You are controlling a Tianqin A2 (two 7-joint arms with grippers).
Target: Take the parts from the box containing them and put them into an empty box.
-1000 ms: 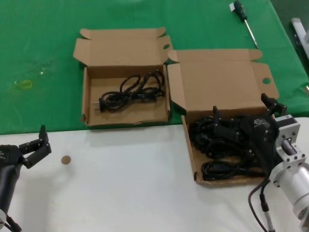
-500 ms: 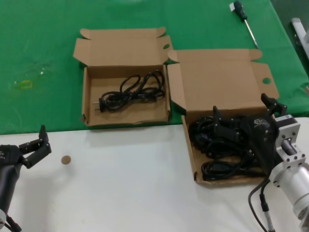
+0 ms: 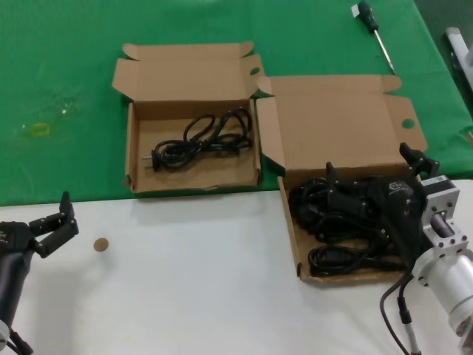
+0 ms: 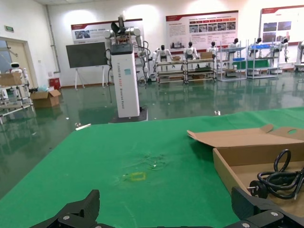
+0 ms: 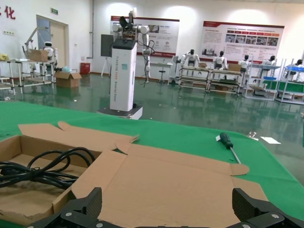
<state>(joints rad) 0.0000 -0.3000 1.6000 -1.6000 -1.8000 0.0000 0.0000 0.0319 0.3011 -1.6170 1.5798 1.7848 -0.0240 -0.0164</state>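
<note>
The right tool (image 3: pixel 369 188) hovers above the box containing them (image 3: pixel 336 140), the one w/ the broad tall lid, on the robot's right where green cloth meets the white bench (image 3: pixel 192 274). Its fingers are spread apart above the black cables (image 3: pixel 329 222), nothing pinched yet as far as the head view shows. The other box (image 3: pixel 188 78) (meant as the empty box, shorter lid w/ ear tabs) lies to the left and farther back, and holds one coiled black cord (image 3: pixel 199 140). The left tool (image 3: pixel 55 222) is parked over the bench at the near left, fingers released, near a small brown disc (image 3: pixel 100 244).

Judged step: grabbing a cable from the pile. To do it well, close on one bundled loop, not a loose strand, since the cords look tangled and may drag neighbours out. Lift straight up, clear of the box wall and side flap, before swinging left. Carry high enough to pass the other box's near flap. A screwdriver (image 3: pixel 375 33) lies far back, out of the way.
</note>
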